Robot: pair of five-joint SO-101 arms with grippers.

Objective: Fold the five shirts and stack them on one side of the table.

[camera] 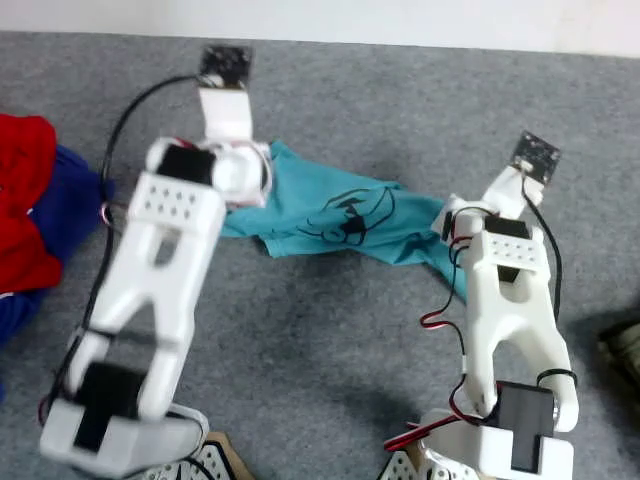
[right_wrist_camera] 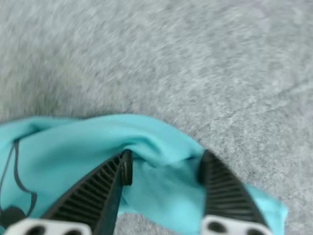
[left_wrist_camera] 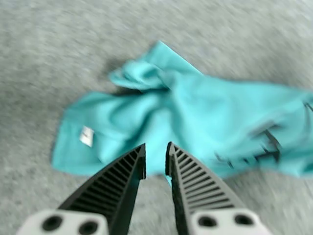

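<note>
A teal shirt [camera: 340,215] with a black print lies crumpled on the grey table [camera: 330,330], between the two arms. In the left wrist view the teal shirt [left_wrist_camera: 195,112] shows a white tag [left_wrist_camera: 86,136] near one edge. My left gripper [left_wrist_camera: 156,149] hangs just above that end of the shirt, its fingers only narrowly apart with nothing between them. My right gripper [right_wrist_camera: 166,169] is open wide at the shirt's other end, and a fold of the teal shirt [right_wrist_camera: 98,147] lies between its fingertips. In the high view the left gripper [camera: 245,170] and right gripper [camera: 450,225] sit over opposite ends.
A red shirt [camera: 25,200] and a blue shirt [camera: 65,210] lie heaped at the left edge of the table. A dark object [camera: 625,345] shows at the right edge. Bare grey surface stretches in front of and behind the teal shirt.
</note>
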